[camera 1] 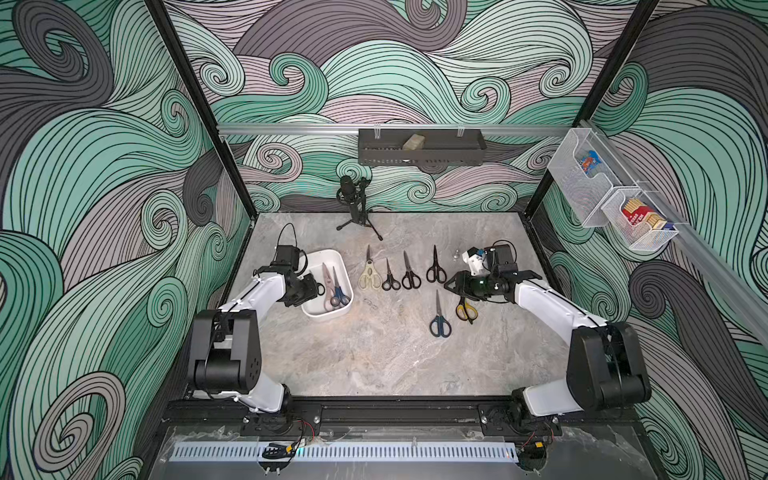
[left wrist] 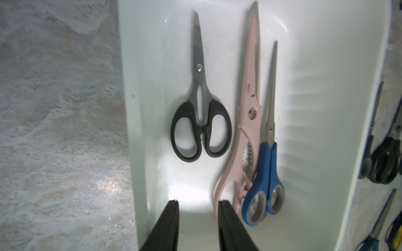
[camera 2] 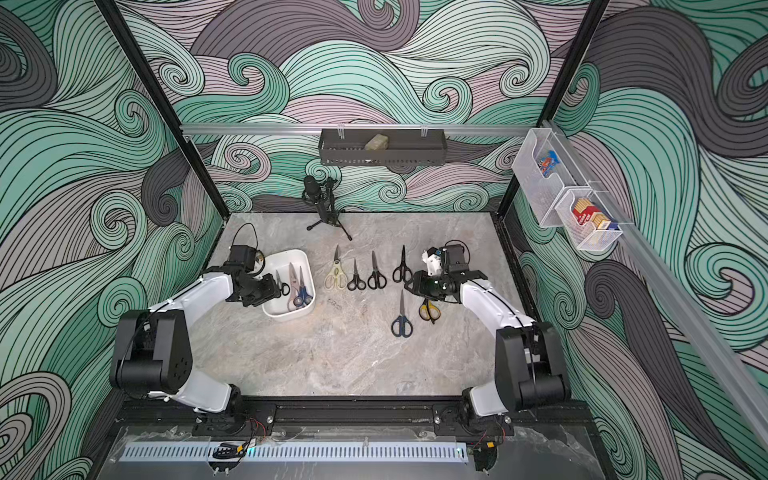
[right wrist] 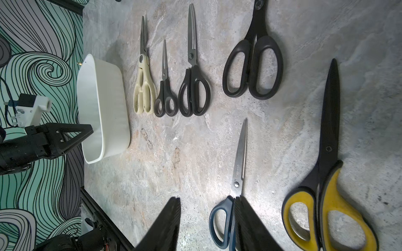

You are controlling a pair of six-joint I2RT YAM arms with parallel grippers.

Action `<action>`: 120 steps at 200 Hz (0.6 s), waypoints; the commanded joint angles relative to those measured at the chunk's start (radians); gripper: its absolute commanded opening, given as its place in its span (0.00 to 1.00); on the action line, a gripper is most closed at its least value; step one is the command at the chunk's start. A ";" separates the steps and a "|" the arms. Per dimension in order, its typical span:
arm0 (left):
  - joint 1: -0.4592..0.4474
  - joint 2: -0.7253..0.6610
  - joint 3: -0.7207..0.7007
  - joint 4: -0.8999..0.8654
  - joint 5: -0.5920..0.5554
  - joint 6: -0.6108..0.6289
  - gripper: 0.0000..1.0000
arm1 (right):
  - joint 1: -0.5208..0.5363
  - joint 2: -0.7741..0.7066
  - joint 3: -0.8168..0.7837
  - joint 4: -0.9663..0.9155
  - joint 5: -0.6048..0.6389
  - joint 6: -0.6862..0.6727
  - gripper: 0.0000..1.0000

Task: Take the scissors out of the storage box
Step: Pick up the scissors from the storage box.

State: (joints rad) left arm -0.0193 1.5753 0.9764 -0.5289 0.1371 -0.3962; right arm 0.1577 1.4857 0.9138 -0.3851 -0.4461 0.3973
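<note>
On the table (camera 1: 374, 361), beside the left arm: storage box (camera 1: 328, 316), long walls running front to back.

Inside the storage box, side by side, blades toward its far end: black-handled pair (left wrist: 201, 121) by the wall nearest the left arm, then long pink pair (left wrist: 248, 121), then blue-handled pair (left wrist: 267, 173), touching the pink one.

Over the storage box's near end, just short of the black handle loops: left gripper (left wrist: 198, 202). Hangs with jaws spread, pinches nothing.

Outside the storage box, on its right-arm side, in a row: cream pair (camera 1: 369, 272) just beside the box, then small black pair (camera 1: 390, 277), larger black pair (camera 1: 410, 274), last black pair (camera 1: 435, 268). Farther from the storage box and nearer the front: dark-blue pair (camera 1: 439, 318) and yellow-black pair (camera 1: 465, 309).

Farthest from the storage box, above the yellow-black blades: right gripper (right wrist: 206, 200). Hovers with jaws parted, grips nothing; hides part of the dark-blue handle in the right wrist view.
</note>
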 commanded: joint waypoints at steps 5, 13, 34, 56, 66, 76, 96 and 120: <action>-0.038 0.057 0.079 -0.031 -0.065 0.000 0.36 | 0.014 0.030 0.022 0.013 0.001 0.010 0.44; -0.050 0.074 0.098 -0.031 -0.073 -0.004 0.36 | 0.016 0.037 0.025 0.019 -0.002 0.011 0.44; -0.077 0.118 0.140 -0.045 -0.101 -0.013 0.37 | 0.019 0.052 0.035 0.025 -0.005 0.010 0.44; -0.094 0.149 0.160 -0.055 -0.150 -0.008 0.37 | 0.019 0.064 0.039 0.026 -0.003 0.003 0.44; -0.094 0.162 0.166 -0.063 -0.181 -0.006 0.37 | 0.019 0.069 0.037 0.029 -0.003 0.000 0.44; -0.094 0.177 0.178 -0.077 -0.224 -0.004 0.37 | 0.019 0.074 0.037 0.028 -0.003 -0.004 0.44; -0.094 0.196 0.192 -0.087 -0.266 0.006 0.35 | 0.020 0.087 0.035 0.032 -0.006 -0.012 0.44; -0.096 0.232 0.223 -0.096 -0.295 0.020 0.32 | 0.019 0.107 0.038 0.032 -0.009 -0.019 0.44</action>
State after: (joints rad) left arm -0.1139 1.7683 1.1442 -0.5827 -0.0818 -0.3969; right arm 0.1738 1.5681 0.9356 -0.3618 -0.4469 0.3992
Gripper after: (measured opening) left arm 0.335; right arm 0.444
